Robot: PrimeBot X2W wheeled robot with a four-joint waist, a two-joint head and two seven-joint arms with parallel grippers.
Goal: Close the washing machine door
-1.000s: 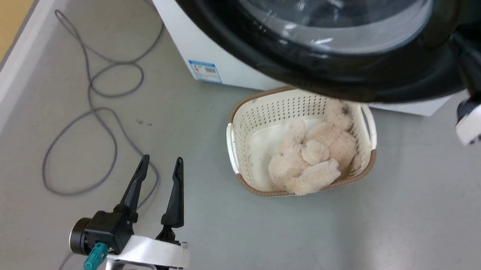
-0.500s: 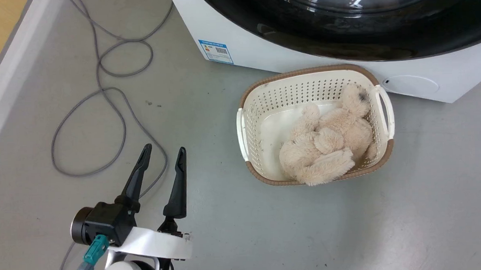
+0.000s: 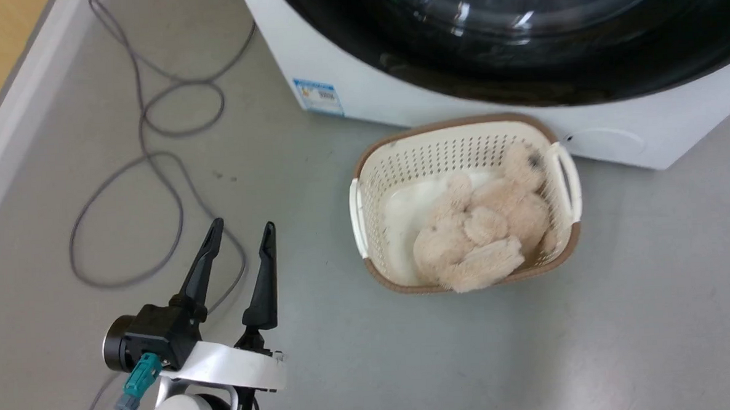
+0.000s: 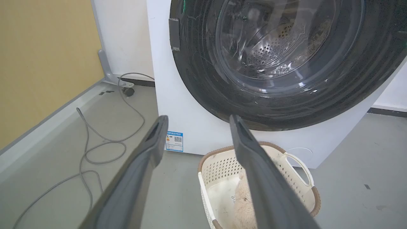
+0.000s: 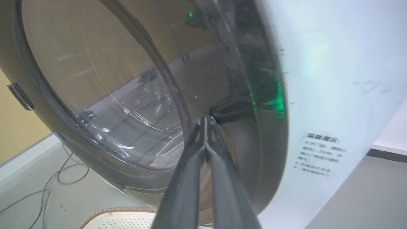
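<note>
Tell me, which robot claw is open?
The left gripper: its fingers stand spread apart, holding nothing. The right gripper has its fingers pressed together, tips at the washing machine door.

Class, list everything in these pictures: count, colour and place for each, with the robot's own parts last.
washing machine: one, white, at the back.
washing machine door: one, black rim, clear glass, on the machine's front.
sticker: one, blue, machine's lower left corner.
laundry basket: one, cream, brown rim, on the floor.
plush toy: one, beige, in the basket.
cable: one, grey, looped on the floor.
left end effector: one, dark, open, above the floor.
right end effector: one, dark, shut, at the door.
</note>
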